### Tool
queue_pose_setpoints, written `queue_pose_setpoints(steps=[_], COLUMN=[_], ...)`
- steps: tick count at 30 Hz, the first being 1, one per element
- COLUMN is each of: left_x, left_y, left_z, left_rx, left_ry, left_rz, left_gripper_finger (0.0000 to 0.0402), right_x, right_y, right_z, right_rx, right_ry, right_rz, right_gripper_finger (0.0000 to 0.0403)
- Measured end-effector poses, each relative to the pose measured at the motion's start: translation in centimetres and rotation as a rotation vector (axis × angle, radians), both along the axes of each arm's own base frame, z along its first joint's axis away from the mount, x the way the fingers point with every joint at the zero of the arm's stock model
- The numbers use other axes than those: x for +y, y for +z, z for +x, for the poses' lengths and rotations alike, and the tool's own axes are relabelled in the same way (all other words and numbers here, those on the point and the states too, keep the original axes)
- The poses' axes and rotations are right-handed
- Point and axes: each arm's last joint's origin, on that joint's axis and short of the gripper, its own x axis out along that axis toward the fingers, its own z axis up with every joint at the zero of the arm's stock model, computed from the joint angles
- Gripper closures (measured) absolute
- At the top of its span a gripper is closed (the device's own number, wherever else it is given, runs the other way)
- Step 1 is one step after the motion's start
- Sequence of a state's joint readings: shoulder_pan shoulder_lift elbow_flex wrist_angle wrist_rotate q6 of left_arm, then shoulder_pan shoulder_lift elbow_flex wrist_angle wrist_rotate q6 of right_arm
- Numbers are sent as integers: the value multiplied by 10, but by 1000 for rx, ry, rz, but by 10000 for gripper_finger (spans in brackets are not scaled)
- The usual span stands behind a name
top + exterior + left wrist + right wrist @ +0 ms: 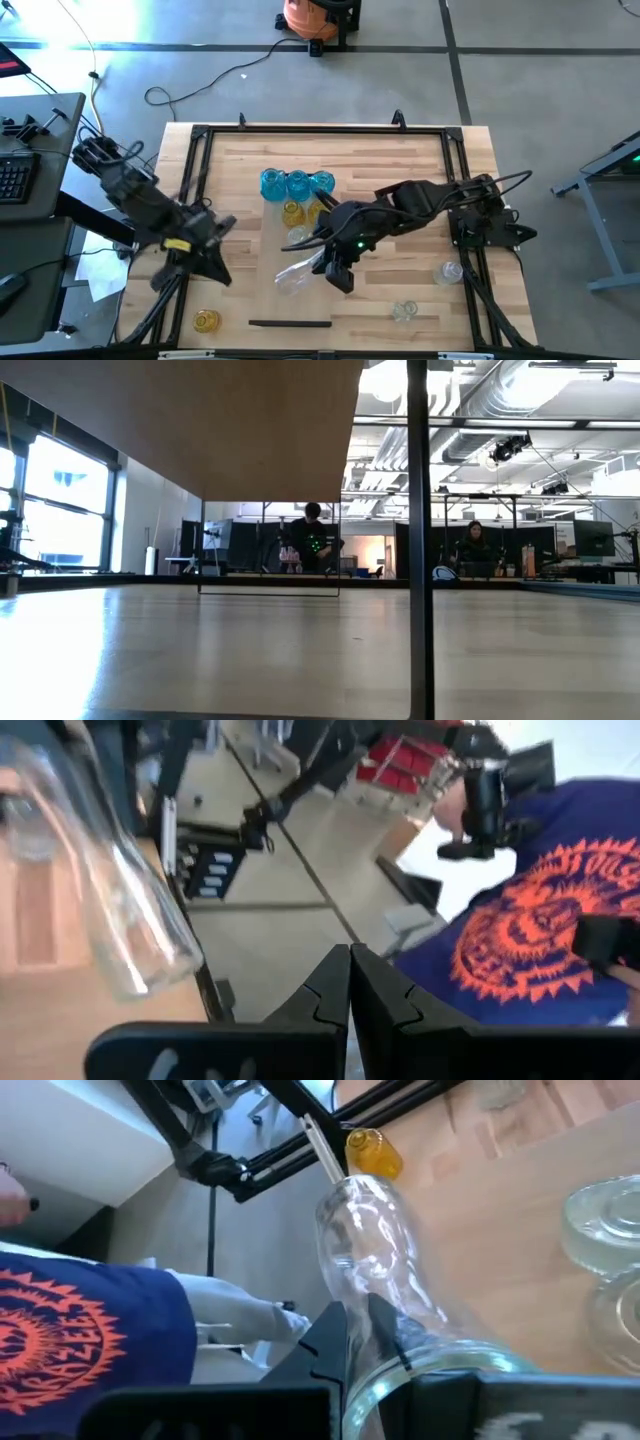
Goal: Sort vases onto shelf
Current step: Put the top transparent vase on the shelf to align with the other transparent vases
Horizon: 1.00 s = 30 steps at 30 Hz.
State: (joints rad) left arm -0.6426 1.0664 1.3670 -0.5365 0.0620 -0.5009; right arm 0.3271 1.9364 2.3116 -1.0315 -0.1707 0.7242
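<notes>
While our right gripper (335,272) is clamping a clear vase (293,279) near the table's middle, we are carrying it lying on its side, its long axis running from the fingers out toward 8 o'clock in the high view. Its wide mouth is sitting between the closed-in fingers, as the right wrist view shows on the clear vase (375,1270), with the narrow end pointing away. Three blue vases (297,184) are standing in a row at about 12 o'clock from the gripper, yellow vases (294,212) just beside them, and we judge that is where the sorted row is forming. So the coming move is turning on swinging the vase up from flat and back toward 12 o'clock. Our left gripper (190,250) is moving near the table's 9 o'clock edge, fingers pressed together on nothing. One yellow vase (206,320) is standing near 7 o'clock, nearer the left arm. We are reading no legible labels.
</notes>
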Motion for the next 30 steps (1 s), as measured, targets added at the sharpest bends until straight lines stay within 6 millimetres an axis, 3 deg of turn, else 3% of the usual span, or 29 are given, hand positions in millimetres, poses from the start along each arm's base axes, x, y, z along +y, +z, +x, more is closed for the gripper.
queue_pose_setpoints(steps=[5, 9, 13, 18, 24, 30], left_x=[-16, -25, -41, -61, -85, -96], left_y=[-13, -20, -35, -57, -72, -81], left_z=[21, 43, 72, 99, 109, 110], left_rx=[44, 20, 31, 85, 102, 148], left_ry=[-9, 89, 210, 229, 252, 267], left_rz=[31, 32, 16, -18, -69, -94], left_gripper_finger=[401, 402, 401, 402, 401, 401], right_x=[0, -1, -1, 2, 6, 15], right_y=[-1, -5, -10, -10, -11, -11], right_z=[-1, -4, -2, -3, -5, -9], right_rx=[-5, 7, -17, -35, -37, -32], right_ry=[40, 94, 103, 108, 174, 202], right_rz=[-36, -122, -206, -261, -244, -247], right_gripper_finger=[396, 396, 396, 396, 396, 396])
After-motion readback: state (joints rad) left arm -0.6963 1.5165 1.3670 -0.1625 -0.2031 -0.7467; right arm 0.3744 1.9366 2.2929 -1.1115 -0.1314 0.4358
